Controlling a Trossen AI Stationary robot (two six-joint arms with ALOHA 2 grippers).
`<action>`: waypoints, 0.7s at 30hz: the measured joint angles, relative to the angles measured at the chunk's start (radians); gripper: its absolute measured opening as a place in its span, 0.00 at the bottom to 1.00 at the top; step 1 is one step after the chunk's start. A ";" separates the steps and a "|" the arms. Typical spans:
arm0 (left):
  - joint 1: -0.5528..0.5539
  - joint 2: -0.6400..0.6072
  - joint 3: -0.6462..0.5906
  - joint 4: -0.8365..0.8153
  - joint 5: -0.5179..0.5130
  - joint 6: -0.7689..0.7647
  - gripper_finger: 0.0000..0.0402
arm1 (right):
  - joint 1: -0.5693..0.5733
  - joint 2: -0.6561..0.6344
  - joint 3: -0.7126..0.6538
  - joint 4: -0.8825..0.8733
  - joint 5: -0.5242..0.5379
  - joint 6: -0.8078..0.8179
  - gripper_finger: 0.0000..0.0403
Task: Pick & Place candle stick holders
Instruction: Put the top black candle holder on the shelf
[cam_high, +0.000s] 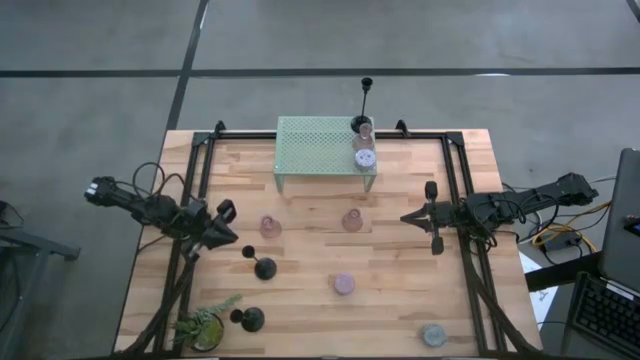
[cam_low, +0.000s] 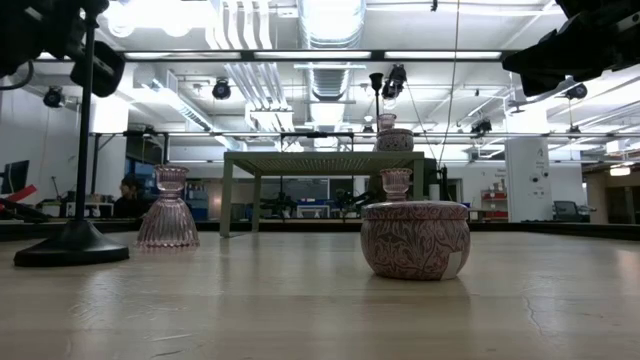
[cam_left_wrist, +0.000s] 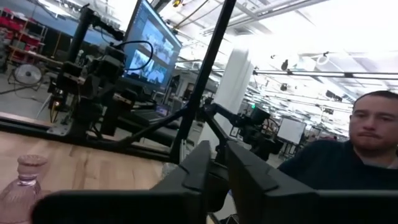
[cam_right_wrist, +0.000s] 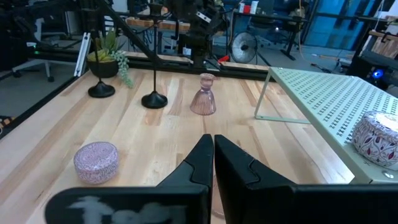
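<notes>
High view: table (cam_high: 300, 300) w/ pale green mesh rack (cam_high: 326, 150) at far edge, centre.
Rack top: black stem holder (cam_high: 364, 108), pink glass cup (cam_high: 366, 133) and patterned puck (cam_high: 364, 157), all at its right end, close together.
Tabletop pieces: two pink glass cups (cam_high: 270, 227) (cam_high: 352, 220) in front of rack; black stem holders (cam_high: 262, 265) (cam_high: 248, 318) front-left; pink puck (cam_high: 343, 284) mid-front; grey puck (cam_high: 433, 334) front-right corner.
Plant: small potted plant (cam_high: 203, 326) front-left, just beside a black holder.
Left gripper (cam_high: 226, 222): over left side of table, near left cup; holds nothing.
Right gripper (cam_high: 432, 215): over right side, well apart from right cup; holds nothing.
Low view: pink puck (cam_low: 415, 238) nearest; cup (cam_low: 168, 208) and black base (cam_low: 72, 245) at left; rack (cam_low: 322, 160) behind w/ puck (cam_low: 394, 139) on top.
Left wrist view: fingers (cam_left_wrist: 252, 177) slightly apart; cup (cam_left_wrist: 22, 186) on table nearby; a person (cam_left_wrist: 354, 155) beyond table.
Right wrist view: fingers (cam_right_wrist: 231, 163) together; pink puck (cam_right_wrist: 96, 162) and cup (cam_right_wrist: 203, 94) ahead, two black holders (cam_right_wrist: 154, 98) (cam_right_wrist: 101, 89) and plant (cam_right_wrist: 109, 55) farther; patterned puck (cam_right_wrist: 378, 139) on rack (cam_right_wrist: 323, 93).
</notes>
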 joint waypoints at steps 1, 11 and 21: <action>0.000 0.000 0.000 0.001 0.000 0.006 0.17 | 0.000 0.000 0.000 0.000 0.000 0.000 0.02; 0.000 0.001 0.000 -0.149 0.042 0.000 0.47 | 0.000 0.000 0.000 0.000 0.000 0.000 0.02; -0.005 0.054 -0.002 -0.193 0.044 -0.067 0.52 | 0.000 0.000 0.000 0.000 0.000 0.000 0.02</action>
